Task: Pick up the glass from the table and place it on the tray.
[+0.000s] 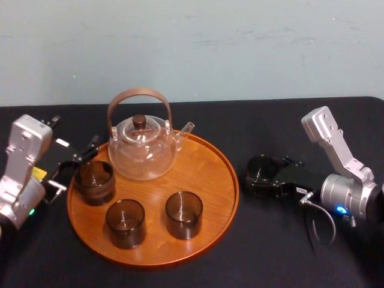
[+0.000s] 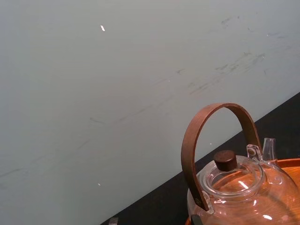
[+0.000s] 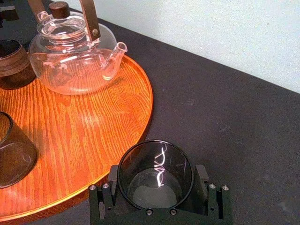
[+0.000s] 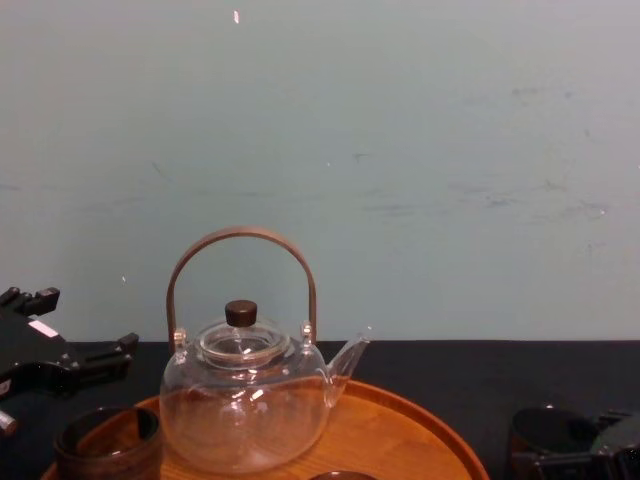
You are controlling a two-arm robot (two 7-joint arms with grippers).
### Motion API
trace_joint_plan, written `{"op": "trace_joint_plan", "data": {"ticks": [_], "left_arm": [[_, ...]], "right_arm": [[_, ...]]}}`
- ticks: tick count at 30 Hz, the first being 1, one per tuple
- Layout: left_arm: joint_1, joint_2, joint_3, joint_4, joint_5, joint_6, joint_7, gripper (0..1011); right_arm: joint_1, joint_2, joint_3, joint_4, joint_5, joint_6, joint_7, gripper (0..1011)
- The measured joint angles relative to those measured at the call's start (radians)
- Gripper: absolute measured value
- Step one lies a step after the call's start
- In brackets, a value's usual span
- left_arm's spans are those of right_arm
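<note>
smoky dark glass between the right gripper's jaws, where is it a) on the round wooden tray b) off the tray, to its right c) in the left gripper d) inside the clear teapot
b: the smoky dark glass, between the jaws of the right gripper, is outside the round orange-brown wooden tray, to its right.

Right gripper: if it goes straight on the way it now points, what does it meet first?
Probably the rim of the tray. The right gripper, open around the glass, points across the table toward the tray's right edge, so the glass would touch the rim first; its height is unclear.
</note>
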State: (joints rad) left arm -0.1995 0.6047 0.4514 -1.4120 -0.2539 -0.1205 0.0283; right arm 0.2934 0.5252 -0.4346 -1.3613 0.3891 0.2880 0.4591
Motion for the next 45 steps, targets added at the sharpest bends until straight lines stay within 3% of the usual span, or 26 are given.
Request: {"op": "trace_joint_plan", "data": {"ticks": [7,12,27,39,45], "left_arm": [[0.000,0.000,0.000,0.000,0.000,0.000,0.000,1001],[0.000,0.000,0.000,0.000,0.000,0.000,0.000,1001],[0.000,0.000,0.000,0.000,0.000,0.000,0.000,1001],[0.000,0.000,0.000,0.000,0.000,0.000,0.000,1001],[0.000,0.000,0.000,0.000,0.000,0.000,0.000,1001]], "right_arm": [[-0.001,0.001,0.002,-0.001,0.002,-0.001,0.000,1002],[-0.002,0.001,0.002,-0.002,0.004,-0.002,0.000,904],[-0.004,0.002,0.003,-0.003,0.006,-0.003,0.001,905],[-0.018,0.045,0.031,-0.095,0.039,-0.010,0.041,905],[0.003,0.052,0.024,-0.116,0.047,-0.030,0.063,905]]}}
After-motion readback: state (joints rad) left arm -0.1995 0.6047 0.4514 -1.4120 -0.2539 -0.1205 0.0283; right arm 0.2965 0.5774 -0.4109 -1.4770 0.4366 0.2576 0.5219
